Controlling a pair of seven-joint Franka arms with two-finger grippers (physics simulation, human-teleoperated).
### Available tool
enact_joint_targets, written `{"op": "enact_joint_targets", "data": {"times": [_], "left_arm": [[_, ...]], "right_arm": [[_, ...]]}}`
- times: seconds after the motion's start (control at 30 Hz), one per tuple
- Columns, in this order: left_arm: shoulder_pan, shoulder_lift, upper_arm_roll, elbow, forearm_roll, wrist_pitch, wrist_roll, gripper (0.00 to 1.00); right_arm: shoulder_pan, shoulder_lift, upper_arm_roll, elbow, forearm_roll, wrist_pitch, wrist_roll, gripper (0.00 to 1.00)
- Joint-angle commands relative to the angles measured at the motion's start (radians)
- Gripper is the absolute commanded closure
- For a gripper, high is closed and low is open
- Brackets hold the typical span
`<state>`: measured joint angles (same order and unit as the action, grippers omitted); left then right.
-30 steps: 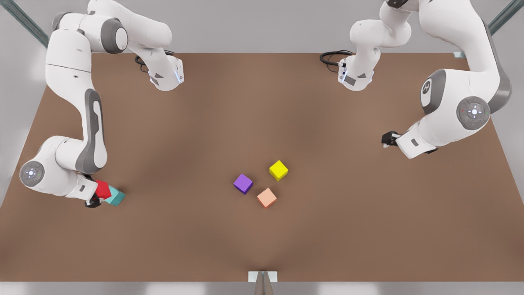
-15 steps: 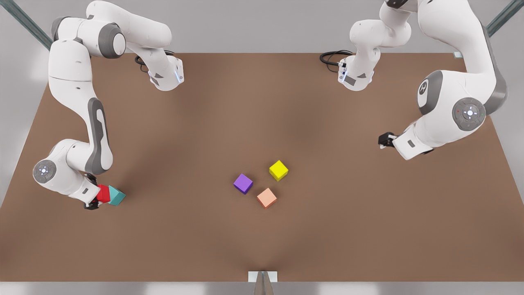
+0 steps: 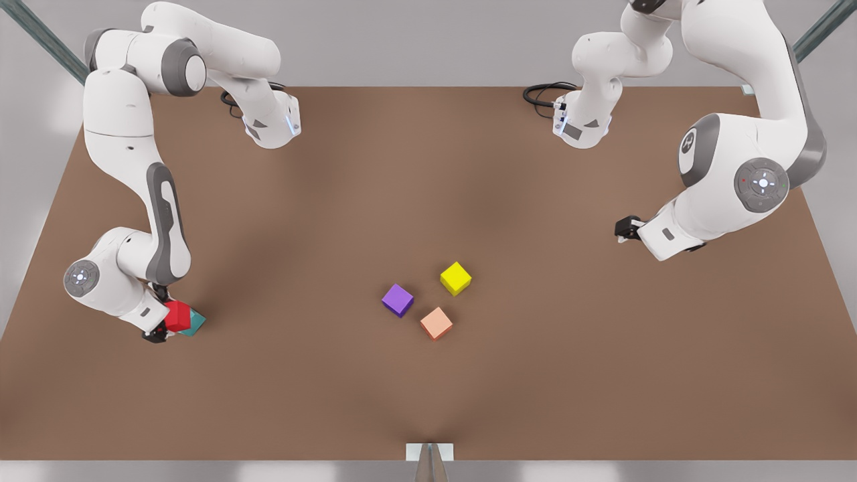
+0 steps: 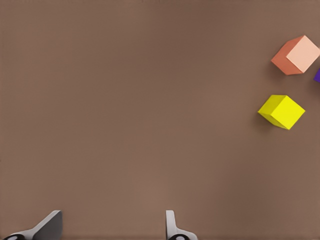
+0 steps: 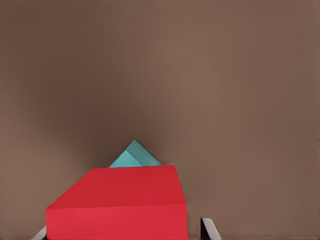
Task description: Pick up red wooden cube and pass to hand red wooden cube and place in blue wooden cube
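Observation:
The red wooden cube (image 3: 178,316) is at the front view's left, with my right gripper (image 3: 166,316) open around it. In the right wrist view the red cube (image 5: 120,205) sits between the fingers, and a corner of the teal blue wooden cube (image 5: 135,155) peeks out beyond it. In the front view the red cube overlaps most of the blue cube (image 3: 197,325), which rests on the table. Whether the two touch I cannot tell. My left gripper (image 3: 622,229) waits open at the front view's right, its fingertips (image 4: 172,227) apart over bare table.
Three other cubes lie near the middle of the brown table (image 3: 428,201): purple (image 3: 398,300), yellow (image 3: 456,278) and pale salmon (image 3: 436,323). The left wrist view shows the yellow cube (image 4: 281,111) and the salmon cube (image 4: 296,55) far from its fingers.
My right gripper has carried the red cube toward the blue cube, and it now covers more of it. The left arm has drifted slightly toward the front view's left.

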<state>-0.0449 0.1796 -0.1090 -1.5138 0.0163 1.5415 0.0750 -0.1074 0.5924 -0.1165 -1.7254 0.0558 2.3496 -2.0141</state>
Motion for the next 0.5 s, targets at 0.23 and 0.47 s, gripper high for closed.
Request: {"op": "enact_joint_targets", "data": {"times": [0.23, 0.47], "left_arm": [[-0.003, 0.001, -0.008, 0.0, 0.001, 0.0, -0.046, 0.0], [0.0, 0.001, -0.008, 0.007, 0.001, -0.001, -0.041, 0.0]], "right_arm": [[0.002, -0.059, 0.003, 0.013, 0.002, -0.13, 0.041, 0.0], [0.011, -0.1, 0.005, 0.121, 0.004, -0.378, 0.193, 0.0]]}}
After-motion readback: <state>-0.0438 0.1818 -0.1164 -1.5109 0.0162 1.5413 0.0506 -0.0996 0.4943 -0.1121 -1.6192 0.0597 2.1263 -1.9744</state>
